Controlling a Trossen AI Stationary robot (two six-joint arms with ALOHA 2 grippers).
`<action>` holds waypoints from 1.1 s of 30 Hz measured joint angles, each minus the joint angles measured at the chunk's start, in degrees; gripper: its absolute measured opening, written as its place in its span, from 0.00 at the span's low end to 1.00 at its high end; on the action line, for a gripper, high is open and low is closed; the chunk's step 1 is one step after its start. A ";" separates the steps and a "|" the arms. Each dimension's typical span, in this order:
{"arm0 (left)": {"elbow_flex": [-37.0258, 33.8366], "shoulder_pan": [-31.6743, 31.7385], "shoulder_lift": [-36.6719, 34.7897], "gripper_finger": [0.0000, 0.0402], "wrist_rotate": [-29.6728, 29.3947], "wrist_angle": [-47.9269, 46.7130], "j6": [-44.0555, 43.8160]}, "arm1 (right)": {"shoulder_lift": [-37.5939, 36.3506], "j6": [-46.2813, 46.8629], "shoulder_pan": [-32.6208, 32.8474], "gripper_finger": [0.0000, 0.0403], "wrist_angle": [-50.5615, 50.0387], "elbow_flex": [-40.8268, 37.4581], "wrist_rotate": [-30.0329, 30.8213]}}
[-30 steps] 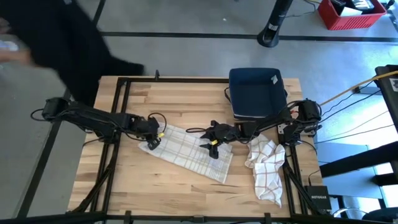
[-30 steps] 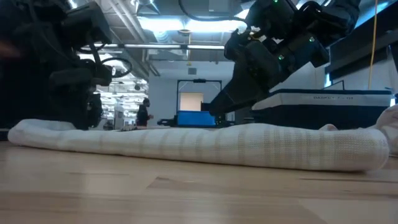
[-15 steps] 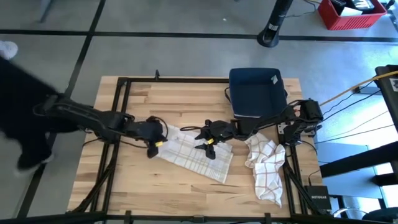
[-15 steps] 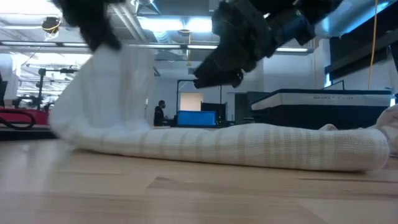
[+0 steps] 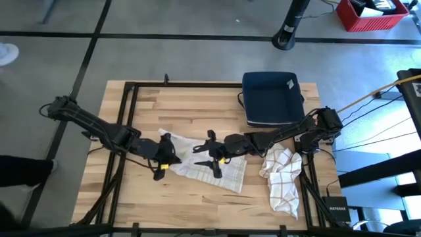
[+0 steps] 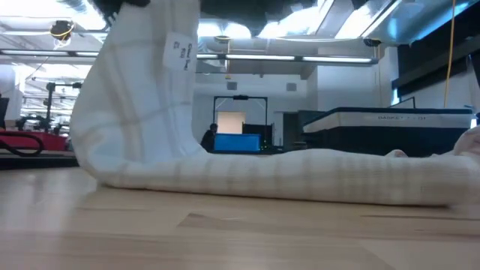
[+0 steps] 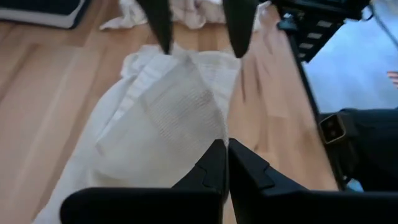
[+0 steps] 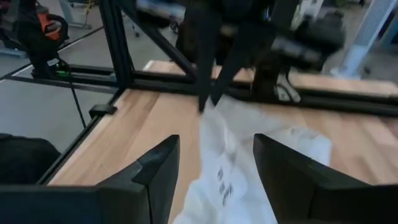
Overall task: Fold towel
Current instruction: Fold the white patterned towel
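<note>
Towel [image 5: 205, 168] mid-table between both arms, second cloth [image 5: 281, 179] to its right, bin [image 5: 272, 98] behind.

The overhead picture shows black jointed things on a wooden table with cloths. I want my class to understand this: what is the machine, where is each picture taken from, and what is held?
Two robot arms work at a wooden table. One picture looks straight down, one looks level across the tabletop, and two come from cameras on the arms' wrists. The left tool is shut on a corner of the checked towel and lifts it; the level view shows that end raised. The right tool hovers open over the towel. A second crumpled towel and a dark blue bin lie on the table's right side.
</note>
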 joint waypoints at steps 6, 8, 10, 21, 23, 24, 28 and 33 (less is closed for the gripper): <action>0.00 -2.04 3.13 0.01 -0.29 9.03 1.30 | 1.90 -0.50 1.16 0.52 -0.23 2.14 0.19; 0.00 -2.58 3.95 0.00 -0.42 11.08 1.45 | 1.95 -0.50 1.91 0.52 -1.25 1.97 0.34; 0.00 -3.01 4.42 0.00 -0.44 12.80 2.28 | 1.92 -0.82 2.69 0.49 -1.15 2.04 0.92; 0.00 -3.04 6.39 0.03 -0.69 12.26 2.76 | 1.89 -6.56 3.78 0.04 -0.90 2.04 3.33; 0.00 -2.62 7.48 0.03 -0.69 12.35 2.60 | 1.89 -6.50 3.97 0.05 -0.95 2.04 3.64; 0.00 -2.43 7.98 0.03 -0.69 12.28 2.06 | 1.87 -6.48 4.40 0.04 -1.30 2.04 3.70; 0.00 -1.09 9.22 0.09 -0.60 11.36 -0.30 | 1.53 -6.78 5.66 0.02 -3.65 2.04 6.25; 0.00 -0.36 8.09 0.25 -0.37 6.37 -1.53 | -0.59 -7.01 7.83 0.01 -15.32 6.55 12.85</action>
